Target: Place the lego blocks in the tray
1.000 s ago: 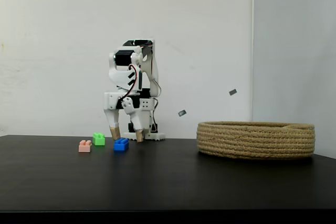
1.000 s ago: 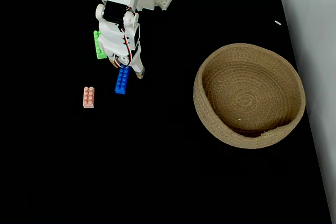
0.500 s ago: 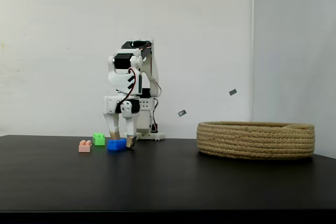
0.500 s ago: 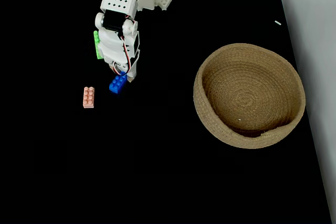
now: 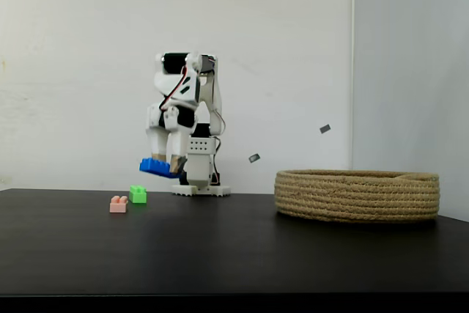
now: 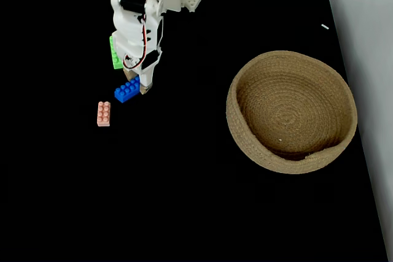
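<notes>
We can't see all of the green brick [image 6: 115, 53] in the top-down fixed view, the arm [image 6: 138, 16] covers part of it. The claw [image 6: 140, 85] fingertips overlap the blue brick [image 6: 126, 89], so its right end is hidden. In the side fixed view the basket [image 5: 357, 194] interior is hidden by its wall. The arm base is cut off at the top-down view's upper edge.

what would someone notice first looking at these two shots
The white arm's gripper is shut on the blue brick, held tilted in the air above the black table in the side fixed view. Below it, the pink brick and green brick sit on the table at left. Far to the right sits the big round rope basket, with no bricks in it in the top-down fixed view.
</notes>
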Controlling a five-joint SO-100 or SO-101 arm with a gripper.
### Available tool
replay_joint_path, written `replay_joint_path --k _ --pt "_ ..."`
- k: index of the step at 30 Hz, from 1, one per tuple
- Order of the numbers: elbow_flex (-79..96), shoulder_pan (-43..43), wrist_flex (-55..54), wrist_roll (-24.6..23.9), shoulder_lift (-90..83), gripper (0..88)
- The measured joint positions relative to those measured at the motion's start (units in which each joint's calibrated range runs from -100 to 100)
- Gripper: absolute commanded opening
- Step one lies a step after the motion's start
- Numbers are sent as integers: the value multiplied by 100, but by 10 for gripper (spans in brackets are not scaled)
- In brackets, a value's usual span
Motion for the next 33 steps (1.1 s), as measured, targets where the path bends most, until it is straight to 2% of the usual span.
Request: replay_joint_path --k 9,15,21,25,33 --pt "0 -1849 -122 -1079 -2070 0" --pt "0 -2915 -552 -1621 -1874 0" --pt "-504 -3567 -1039 -2305 -806 7" --pt "-901 -3917 -1129 -2442 -42 149" --pt "-1184 -3909 -1372 -2569 382 299"
